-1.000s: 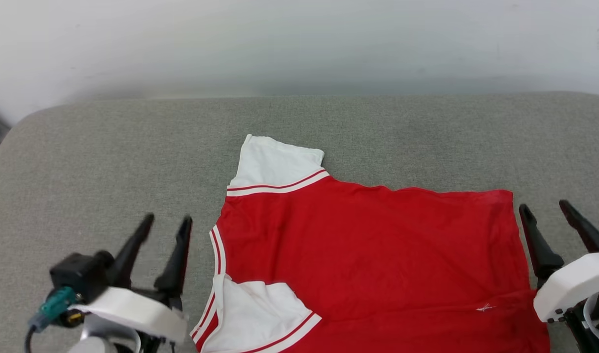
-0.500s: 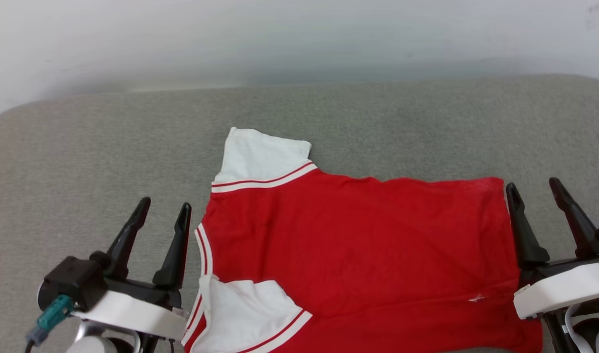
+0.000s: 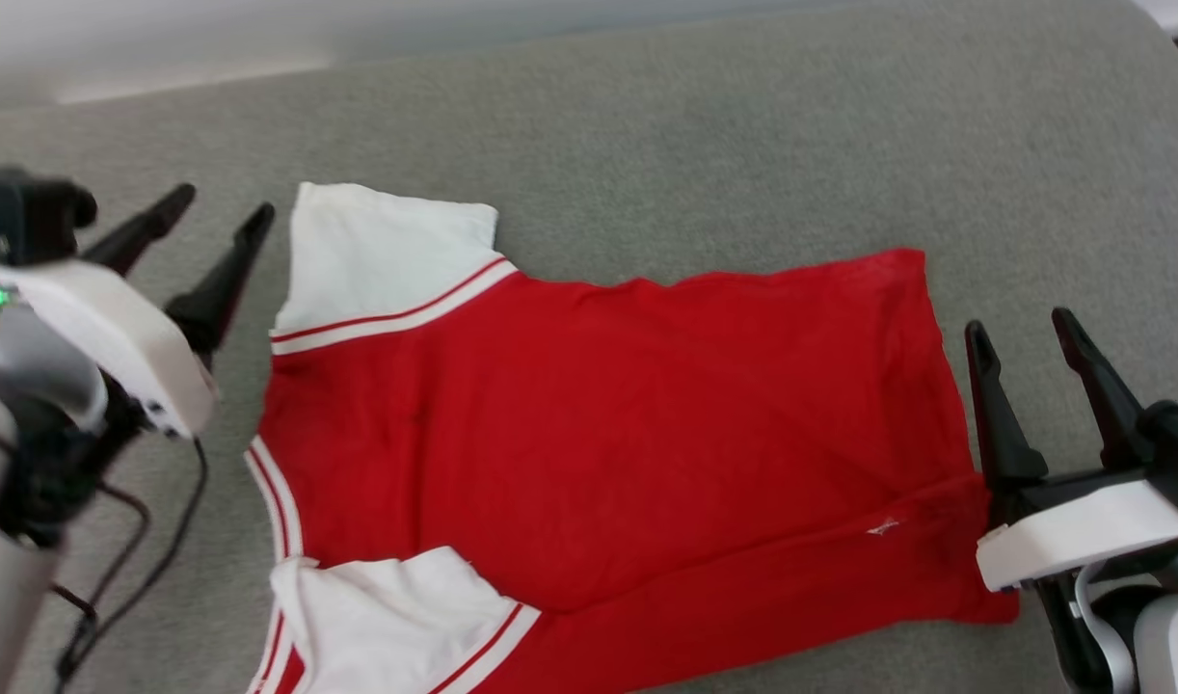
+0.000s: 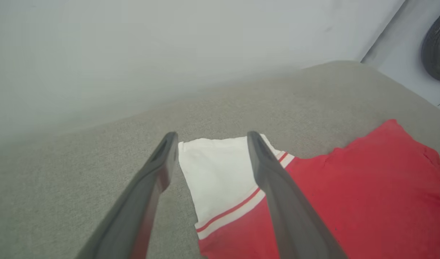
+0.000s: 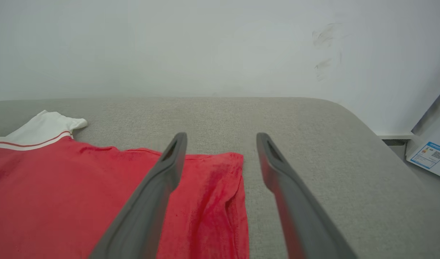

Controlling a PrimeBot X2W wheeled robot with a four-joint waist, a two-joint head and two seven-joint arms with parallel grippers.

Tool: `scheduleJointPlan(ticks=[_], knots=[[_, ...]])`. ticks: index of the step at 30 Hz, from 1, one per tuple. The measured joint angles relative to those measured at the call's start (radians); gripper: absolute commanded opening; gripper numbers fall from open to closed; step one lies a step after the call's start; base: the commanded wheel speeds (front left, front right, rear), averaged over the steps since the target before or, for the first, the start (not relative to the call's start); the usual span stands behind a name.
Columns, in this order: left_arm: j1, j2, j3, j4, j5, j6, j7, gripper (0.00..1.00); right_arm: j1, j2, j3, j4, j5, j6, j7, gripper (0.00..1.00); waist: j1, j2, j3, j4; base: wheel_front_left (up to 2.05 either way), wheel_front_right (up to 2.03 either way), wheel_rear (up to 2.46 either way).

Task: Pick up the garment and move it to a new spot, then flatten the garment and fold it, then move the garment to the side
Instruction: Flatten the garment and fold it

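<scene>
1. Counter [image 3: 695, 145]: grey woven fabric top, far corner rounded at 1 o'clock in the head view.
2. Wall [image 5: 169, 43]: plain white, right behind the counter at 12 o'clock. Dark scuff marks [image 5: 324, 36] at 1 o'clock.
3. Blue-labelled white box [image 5: 427, 156] beyond the counter edge, 3 o'clock.
4. Light: soft, even.

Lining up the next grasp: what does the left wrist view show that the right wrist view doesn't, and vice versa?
Left wrist view: open left gripper, white sleeve seen between its fingers; a dark round object at upper right. Right wrist view: open right gripper, hem corner seen between its fingers; a blue-labelled white item at far right. Both: the red garment, that sleeve, grey cushion, white wall.
</scene>
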Motion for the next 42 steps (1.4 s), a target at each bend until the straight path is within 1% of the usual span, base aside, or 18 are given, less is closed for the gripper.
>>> scheduleJointPlan(ticks=[4, 8, 10, 11, 12, 13, 16, 17, 19, 22, 26, 32, 33, 34, 37, 42], knots=[[-0.146, 0.072, -0.027, 0.061, -0.063, -0.014, 0.231, 1.0, -0.024, 0.015, 0.013, 0.009, -0.002, 0.0, -0.013, 1.0, 0.0, 0.0, 0.056, -0.046, 0.0, 0.0, 0.0], [-0.282, 0.121, -0.061, 0.108, -0.115, -0.016, 0.455, 1.0, -0.042, 0.029, 0.018, 0.018, 0.007, 0.0, -0.017, 1.0, 0.0, 0.0, 0.109, -0.087, 0.0, 0.0, 0.0], [-0.343, 0.131, -0.07, 0.137, -0.134, 0.003, 0.555, 1.0, -0.046, 0.032, 0.028, 0.018, 0.007, 0.0, -0.018, 1.0, 0.0, 0.0, 0.135, -0.104, 0.0, 0.0, 0.0], [-0.343, 0.131, -0.07, 0.137, -0.134, 0.003, 0.555, 1.0, -0.046, 0.032, 0.028, 0.018, 0.007, 0.0, -0.018, 1.0, 0.0, 0.0, 0.135, -0.104, 0.0, 0.0, 0.0], [-0.392, 0.133, -0.08, 0.165, -0.147, 0.029, 0.639, 1.0, -0.055, 0.037, 0.037, 0.015, 0.007, 0.0, -0.023, 1.0, 0.0, 0.0, 0.158, -0.12, 0.0, 0.0, 0.0], [-0.392, 0.133, -0.08, 0.165, -0.147, 0.029, 0.639, 1.0, -0.055, 0.037, 0.037, 0.015, 0.007, 0.0, -0.023, 1.0, 0.0, 0.0, 0.158, -0.12, 0.0, 0.0, 0.0], [-0.449, 0.13, -0.096, 0.206, -0.149, 0.074, 0.731, 1.0, -0.058, 0.045, 0.042, 0.014, 0.015, 0.0, -0.021, 1.0, 0.0, 0.0, 0.189, -0.138, 0.0, 0.0, 0.0], [-0.479, 0.128, -0.102, 0.228, -0.146, 0.094, 0.767, 1.0, -0.058, 0.05, 0.051, 0.012, 0.04, 0.0, -0.02, 1.0, 0.0, 0.0, 0.207, -0.146, 0.0, 0.0, 0.0], [-0.495, 0.132, -0.103, 0.253, -0.145, 0.094, 0.775, 1.0, -0.06, 0.052, 0.057, 0.011, 0.038, 0.0, -0.018, 1.0, 0.0, 0.0, 0.216, -0.15, 0.0, 0.0, 0.0], [-0.544, 0.146, -0.115, 0.32, -0.123, 0.068, 0.78, 1.0, -0.068, 0.054, 0.063, 0.009, 0.035, 0.0, -0.022, 1.0, 0.0, 0.0, 0.242, -0.163, 0.0, 0.0, 0.0], [-0.575, 0.139, -0.148, 0.387, -0.09, 0.04, 0.782, 1.0, -0.076, 0.058, 0.065, 0.013, 0.03, 0.0, -0.026, 1.0, 0.0, 0.0, 0.269, -0.174, 0.0, 0.0, 0.0], [-0.603, 0.126, -0.173, 0.451, -0.09, 0.015, 0.797, 1.0, -0.077, 0.061, 0.066, 0.015, 0.023, 0.0, -0.029, 1.0, -0.0001, 0.0, 0.285, -0.175, 0.0, 0.0, 0.0], [-0.604, 0.122, -0.174, 0.457, -0.097, 0.009, 0.801, 0.44, -0.078, 0.062, 0.065, 0.015, 0.019, 0.0, -0.026, 1.0, -0.0001, 0.0, 0.286, -0.174, 0.0, 0.0, 0.0], [-0.607, 0.112, -0.183, 0.466, -0.114, 0.0, 0.819, 0.0, -0.078, 0.062, 0.055, 0.015, 0.013, 0.0, -0.021, 1.0, -0.0001, 0.0, 0.284, -0.167, 0.0, 0.0, 0.0], [-0.603, 0.1, -0.191, 0.469, -0.129, -0.009, 0.816, 0.0, -0.079, 0.063, 0.05, 0.014, 0.007, 0.0, -0.015, 1.0, -0.0001, 0.0, 0.28, -0.159, 0.0, 0.0, 0.0], [-0.586, 0.082, -0.193, 0.485, -0.131, -0.019, 0.728, 0.0, -0.079, 0.064, 0.048, 0.013, -0.008, 0.0, 0.001, 1.0, -0.0001, 0.0, 0.264, -0.147, 0.0, 0.0, 0.0]])
